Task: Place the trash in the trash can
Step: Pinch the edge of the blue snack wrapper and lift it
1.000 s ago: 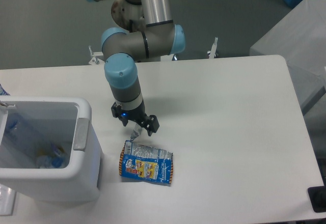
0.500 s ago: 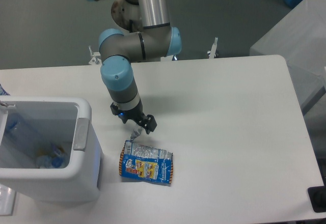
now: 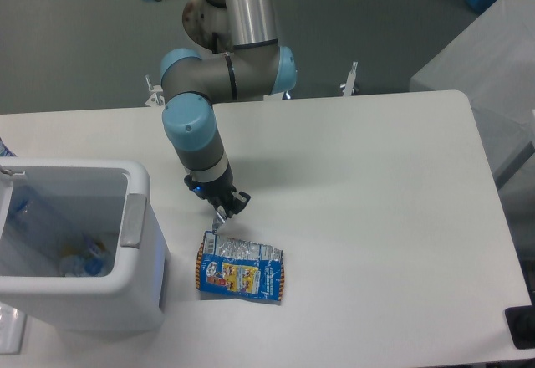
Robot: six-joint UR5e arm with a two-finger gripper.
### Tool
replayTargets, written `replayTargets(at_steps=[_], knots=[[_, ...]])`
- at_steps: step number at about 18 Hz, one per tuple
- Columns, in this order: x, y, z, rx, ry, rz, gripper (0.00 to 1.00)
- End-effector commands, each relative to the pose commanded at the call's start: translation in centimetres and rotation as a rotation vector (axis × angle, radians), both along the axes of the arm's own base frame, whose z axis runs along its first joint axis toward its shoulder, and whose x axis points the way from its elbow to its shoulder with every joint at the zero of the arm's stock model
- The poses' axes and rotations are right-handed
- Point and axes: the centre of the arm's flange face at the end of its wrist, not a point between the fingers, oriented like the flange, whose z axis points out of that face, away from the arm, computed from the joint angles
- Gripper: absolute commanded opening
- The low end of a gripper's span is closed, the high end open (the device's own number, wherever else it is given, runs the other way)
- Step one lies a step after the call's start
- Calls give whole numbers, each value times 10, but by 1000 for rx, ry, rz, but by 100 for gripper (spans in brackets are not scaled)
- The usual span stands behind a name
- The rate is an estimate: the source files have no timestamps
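We see the wrapper (image 3: 240, 268) flat on the table (image 3: 376, 217) beside the bin (image 3: 138, 217), gripper (image 3: 221, 216) at its foil corner, jaw state unclear; light, crinkly, slippery, so pinch that raised edge.

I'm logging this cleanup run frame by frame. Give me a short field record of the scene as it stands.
gripper: just above the wrapper's top-left corner; jaw state unclear
snack wrapper: flat on the table, blue-yellow, silver torn edge toward the gripper
trash can: white, at the table's left edge, left of the wrapper
bin contents: litter at the bottom, too blurred to identify
table: white
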Motion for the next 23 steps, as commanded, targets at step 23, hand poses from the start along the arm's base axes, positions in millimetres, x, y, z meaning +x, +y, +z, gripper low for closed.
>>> replayTargets(at_steps=[23], knots=[[-111,54,159,488,-56,428,8]])
